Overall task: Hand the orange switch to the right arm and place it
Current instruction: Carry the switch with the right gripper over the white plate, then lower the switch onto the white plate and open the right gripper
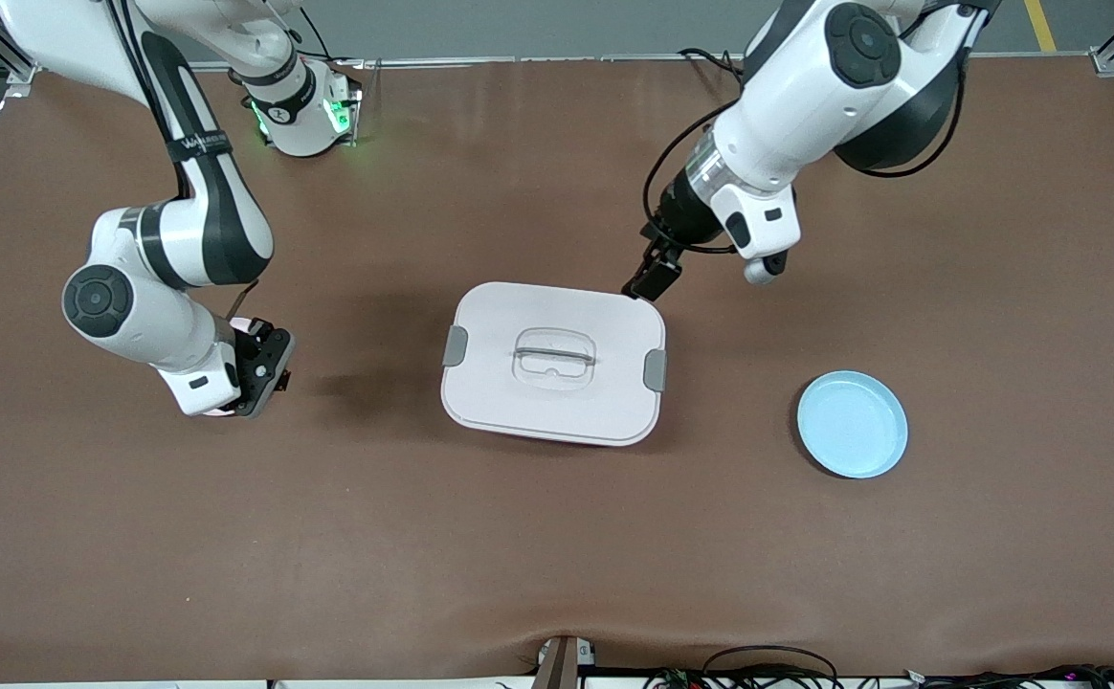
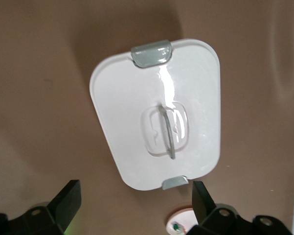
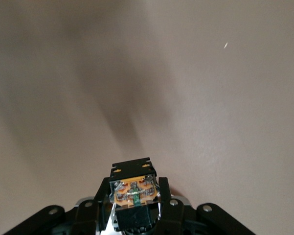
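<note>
clamped between the fingers of the right gripper: the orange switch, a small black box with an orange centre, at the lower middle of the right wrist frame, bare brown table filling the rest. in the front frame, right gripper at middle left, well above the table toward the right arm's end, well apart from the white lidded box at frame centre.

spread wide and empty: the left gripper, its two black fingers at the bottom corners of the left wrist frame, the box with grey latches and clear handle showing between and above them. in the front frame, left gripper just above the box's upper right corner, hanging over its edge.

resting on the table at right of the front frame, nearer the camera than the box: a light blue plate.
</note>
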You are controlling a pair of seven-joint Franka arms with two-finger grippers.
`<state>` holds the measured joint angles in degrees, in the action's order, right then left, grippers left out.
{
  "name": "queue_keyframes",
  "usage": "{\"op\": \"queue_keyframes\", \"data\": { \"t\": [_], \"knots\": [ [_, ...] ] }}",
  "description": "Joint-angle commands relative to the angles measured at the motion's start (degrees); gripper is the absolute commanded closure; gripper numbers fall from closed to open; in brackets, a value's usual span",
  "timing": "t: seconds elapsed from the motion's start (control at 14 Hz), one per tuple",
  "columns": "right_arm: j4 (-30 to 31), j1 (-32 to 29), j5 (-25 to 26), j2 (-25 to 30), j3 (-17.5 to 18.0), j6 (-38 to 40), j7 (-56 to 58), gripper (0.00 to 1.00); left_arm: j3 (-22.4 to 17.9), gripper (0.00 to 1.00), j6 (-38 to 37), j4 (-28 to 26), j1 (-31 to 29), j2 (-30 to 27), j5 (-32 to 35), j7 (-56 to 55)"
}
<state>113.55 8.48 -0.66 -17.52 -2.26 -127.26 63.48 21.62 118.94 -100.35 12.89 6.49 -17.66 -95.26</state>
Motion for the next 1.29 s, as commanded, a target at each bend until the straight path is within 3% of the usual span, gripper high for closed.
{"op": "queue_keyframes", "data": {
  "t": [0.0,0.14,0.57,0.79,1.22],
  "knots": [
    [4.38,-2.50,4.68,0.91,0.77,-4.30,1.91,1.00,0.08,0.00,-6.33,2.96,-2.51,-0.78,-1.06,5.59],
    [7.19,-4.77,8.90,0.21,0.77,-9.13,1.91,1.00,0.00,0.00,-11.16,5.07,-4.88,-0.52,-0.98,11.65],
    [12.39,-8.47,15.07,-1.64,0.77,-19.51,2.09,1.00,-0.09,0.00,-22.77,11.23,-12.70,0.27,-0.01,28.35],
    [13.36,-10.14,16.39,-3.39,0.77,-23.28,2.18,1.00,-0.09,0.00,-25.50,12.37,-16.49,0.36,1.30,36.87],
    [14.76,-11.91,16.48,-5.24,0.86,-25.93,2.88,1.00,0.00,0.00,-27.62,13.34,-16.58,0.72,10.96,50.14]
  ]
}}
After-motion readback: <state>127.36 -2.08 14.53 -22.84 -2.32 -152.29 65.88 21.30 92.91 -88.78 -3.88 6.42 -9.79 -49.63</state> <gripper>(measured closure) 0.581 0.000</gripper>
